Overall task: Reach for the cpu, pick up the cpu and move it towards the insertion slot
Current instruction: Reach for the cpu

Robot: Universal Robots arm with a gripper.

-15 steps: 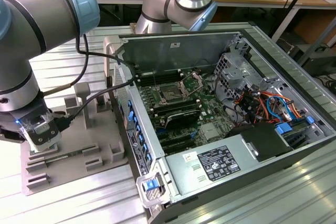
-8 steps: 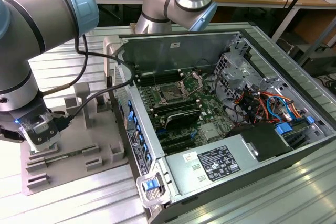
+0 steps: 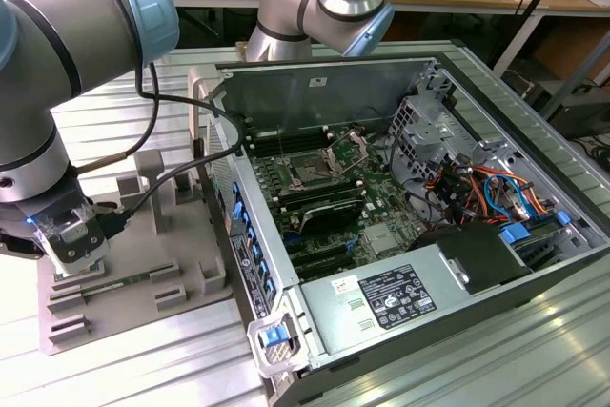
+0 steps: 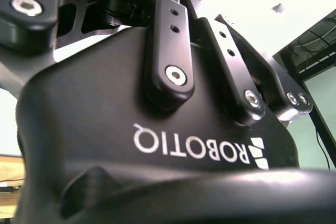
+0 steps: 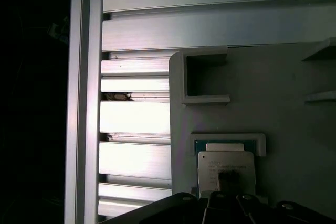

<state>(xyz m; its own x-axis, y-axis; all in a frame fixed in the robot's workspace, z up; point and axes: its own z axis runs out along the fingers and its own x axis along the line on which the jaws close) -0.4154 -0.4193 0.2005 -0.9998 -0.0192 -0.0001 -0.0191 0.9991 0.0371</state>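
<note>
My claw (image 3: 74, 253) hangs at the lower left of the exterior view, low over the grey tray (image 3: 152, 269) that sits on the ribbed metal desk (image 3: 143, 369). In the first wrist view the cpu (image 5: 226, 167) lies flat in a framed pocket of that tray, close under my claw's dark body, with a green edge showing along one side. My claw is closed, but I cannot tell whether it is gripping the chip. The second wrist view gives me my own black housing (image 4: 157, 129), not the business end.

The insertion slot (image 3: 310, 172) is well apart from me. It sits near the centre of the exterior view, inside the open computer case (image 3: 324, 92), with its bracket (image 3: 349, 145) hinged up.

These are the risks as I judge them:
- **Off-centre grip:** The chip is thin and sits close to the pocket's frame. A grip that lands off-centre could tilt it, wedge it against the frame or let it slip.
- **Too much downward force:** Bearing down hard could scrape the chip on the tray.
- **Tray shifting:** If the tray is not fixed to the desk, a sideways pull could drag it along.
- **Low carry:** The case's near wall (image 3: 243, 235) stands between the tray and the slot, and a low carry could knock the chip against it.
- **Cable snag:** The black cable (image 3: 176, 178) from my wrist runs toward that wall and might snag there.
</note>
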